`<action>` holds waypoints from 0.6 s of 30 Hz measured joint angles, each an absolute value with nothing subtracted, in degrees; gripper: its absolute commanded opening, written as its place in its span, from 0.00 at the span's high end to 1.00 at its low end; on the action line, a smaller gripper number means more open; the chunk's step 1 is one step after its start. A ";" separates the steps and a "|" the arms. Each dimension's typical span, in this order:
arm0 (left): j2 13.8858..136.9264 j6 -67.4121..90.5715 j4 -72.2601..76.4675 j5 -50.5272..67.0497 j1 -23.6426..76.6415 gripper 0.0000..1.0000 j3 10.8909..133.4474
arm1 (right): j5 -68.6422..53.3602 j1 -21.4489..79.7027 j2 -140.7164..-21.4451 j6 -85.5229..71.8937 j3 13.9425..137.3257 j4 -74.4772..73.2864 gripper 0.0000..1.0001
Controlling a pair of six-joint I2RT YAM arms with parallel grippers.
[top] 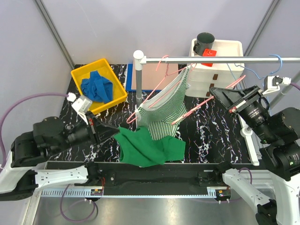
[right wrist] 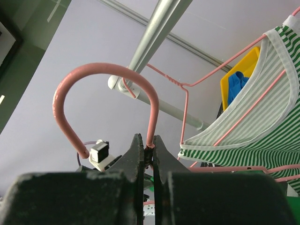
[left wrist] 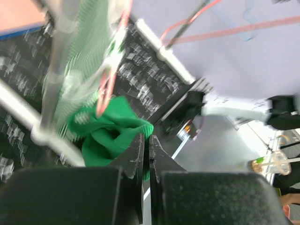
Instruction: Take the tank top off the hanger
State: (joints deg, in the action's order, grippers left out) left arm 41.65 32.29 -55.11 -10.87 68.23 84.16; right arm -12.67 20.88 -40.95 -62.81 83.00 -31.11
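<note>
Over marbled table [top: 206, 136], left fingers [left wrist: 133, 159] clamped on cloth [left wrist: 108, 131], right fingers [right wrist: 133, 157] clamped on hanger [right wrist: 103, 70]

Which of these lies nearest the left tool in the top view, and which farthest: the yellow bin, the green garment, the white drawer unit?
1. green garment: front centre, its left edge right at the tips of the left tool.
2. yellow bin: back left, behind the tool.
3. white drawer unit: far back right, across the table.

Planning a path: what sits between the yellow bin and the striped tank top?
Top view: the rack's white upright post stands between the yellow bin and the tank top, a pink board behind it.
</note>
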 measured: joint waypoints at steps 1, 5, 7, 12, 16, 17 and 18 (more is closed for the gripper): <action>39.97 33.23 -56.10 -11.77 68.23 1.00 81.91 | -12.67 20.88 -41.15 -62.59 83.00 -31.11 1.00; 38.68 37.87 -63.42 -18.20 68.23 1.00 77.03 | -12.67 20.88 -41.45 -62.15 83.00 -31.14 1.00; 39.46 40.12 -66.63 -22.17 68.23 1.00 76.86 | -12.67 20.88 -41.39 -62.06 83.00 -31.14 1.00; 43.55 42.19 -68.95 -30.33 64.31 1.00 79.90 | -12.69 20.88 -41.32 -61.84 83.00 -31.27 1.00; 49.19 39.55 -64.45 -23.81 46.89 1.00 81.78 | -12.73 20.88 -41.32 -61.73 83.02 -31.86 1.00; 50.33 39.00 -63.57 -21.76 42.92 1.00 81.76 | -12.75 20.88 -41.32 -61.71 83.07 -32.05 1.00; 51.92 38.00 -62.35 -18.65 36.71 1.00 81.73 | -12.84 20.88 -41.32 -61.71 83.18 -32.49 1.00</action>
